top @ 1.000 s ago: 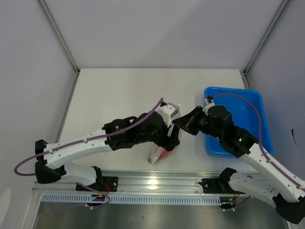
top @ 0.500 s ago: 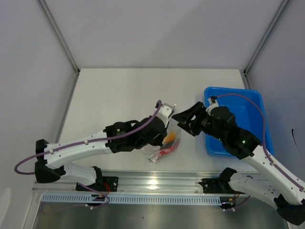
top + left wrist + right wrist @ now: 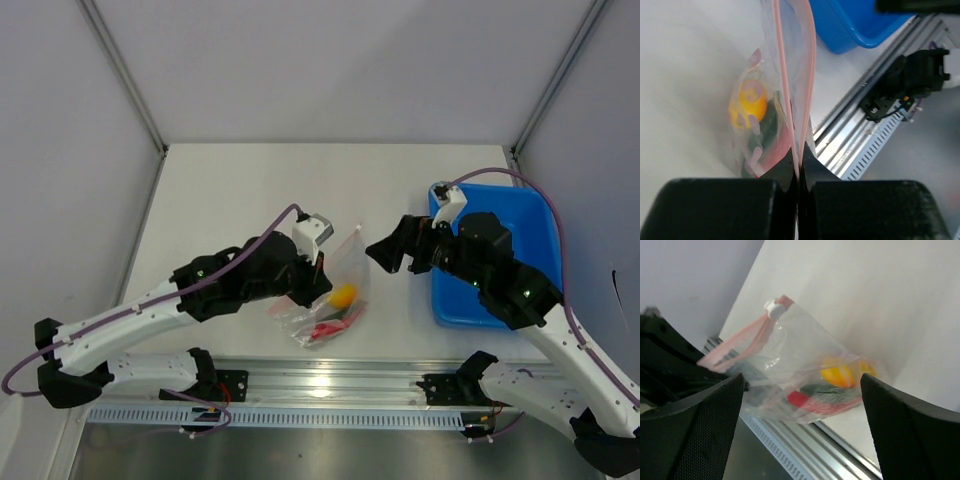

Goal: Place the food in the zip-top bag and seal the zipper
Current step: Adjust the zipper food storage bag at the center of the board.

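While the food (image 3: pixel 837 377) sits inside the zip-top bag (image 3: pixel 345 262), left gripper (image 3: pixel 799 167) is pinched closed on the zipper (image 3: pixel 781 75).
Bag extends ahead of those fingers onto the table (image 3: pixel 250 190); yellow piece (image 3: pixel 751 102) and red chili (image 3: pixel 325 331) lie just beyond the tips. Right gripper (image 3: pixel 388 242): spread wide, holding nothing, facing the bag, blue bin (image 3: pixel 530 215) behind it.

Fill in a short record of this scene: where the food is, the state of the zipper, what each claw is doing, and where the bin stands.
food: yellow-orange piece, dark green piece and red chili, all inside the zip-top bag
left claw: shut on the zipper
right claw: open, apart from the bag
zipper: pinched together at the left claw, its two strips parted beyond it
blue bin: on the table, at its right side
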{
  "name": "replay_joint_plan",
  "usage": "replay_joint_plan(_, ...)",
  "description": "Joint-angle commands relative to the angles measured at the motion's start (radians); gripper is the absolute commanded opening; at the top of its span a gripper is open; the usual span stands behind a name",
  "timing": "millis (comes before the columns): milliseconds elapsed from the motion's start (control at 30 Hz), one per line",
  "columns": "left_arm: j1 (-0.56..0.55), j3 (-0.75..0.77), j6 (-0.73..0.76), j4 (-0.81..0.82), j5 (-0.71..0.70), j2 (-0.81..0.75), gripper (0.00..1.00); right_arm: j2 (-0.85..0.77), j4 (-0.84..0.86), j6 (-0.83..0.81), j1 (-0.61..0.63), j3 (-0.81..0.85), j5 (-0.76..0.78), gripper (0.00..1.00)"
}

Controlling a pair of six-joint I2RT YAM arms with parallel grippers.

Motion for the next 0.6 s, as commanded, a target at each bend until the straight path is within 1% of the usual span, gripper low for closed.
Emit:
replay_joint_plan(0, 0.04, -0.018, 0.061, 0.061, 0.221, -0.055, 0.01, -0.004, 0.05, -0.332, -0.013, -0.037, -0.197, 0.99)
replay_joint_plan(33, 0.057, -0.024, 0.067, 0.074, 0.258, -0.071, 0.0, -0.002, 0.056, -0.407, -0.013, -0.061, -0.242, 0.99)
replay_joint_plan(67, 0.063, -0.034, 0.079, 0.081, 0.291, -0.079, 0.01, -0.008, 0.076, -0.441, -0.013, -0.074, -0.317, 0.99)
replay_joint_plan(100, 0.068, -0.038, 0.082, 0.084, 0.35, -0.084, 0.01, -0.017, 0.091, -0.467, -0.013, -0.093, -0.339, 0.99)
replay_joint_plan(133, 0.074, -0.038, 0.085, 0.084, 0.379, -0.09, 0.01, -0.03, 0.112, -0.505, -0.014, -0.113, -0.353, 0.99)
replay_joint_plan(200, 0.074, -0.043, 0.099, 0.09, 0.439, -0.093, 0.01, -0.065, 0.169, -0.535, -0.022, -0.159, -0.426, 0.98)
replay_joint_plan(233, 0.075, -0.046, 0.101, 0.095, 0.495, -0.101, 0.0, -0.076, 0.203, -0.557, -0.031, -0.17, -0.458, 0.97)
replay_joint_plan(267, 0.075, -0.048, 0.105, 0.106, 0.522, -0.105, 0.01, -0.091, 0.211, -0.565, -0.037, -0.184, -0.509, 0.97)
replay_joint_plan(333, 0.075, -0.052, 0.105, 0.112, 0.565, -0.116, 0.01, -0.103, 0.223, -0.576, -0.057, -0.184, -0.561, 0.95)
replay_joint_plan(433, 0.077, -0.054, 0.113, 0.11, 0.595, -0.145, 0.01, -0.119, 0.226, -0.585, -0.118, -0.173, -0.682, 0.93)
replay_joint_plan(467, 0.077, -0.057, 0.117, 0.11, 0.603, -0.16, 0.01, -0.122, 0.223, -0.579, -0.156, -0.17, -0.71, 0.93)
replay_joint_plan(567, 0.085, -0.06, 0.128, 0.115, 0.641, -0.182, 0.01, -0.117, 0.234, -0.564, -0.236, -0.169, -0.866, 0.91)
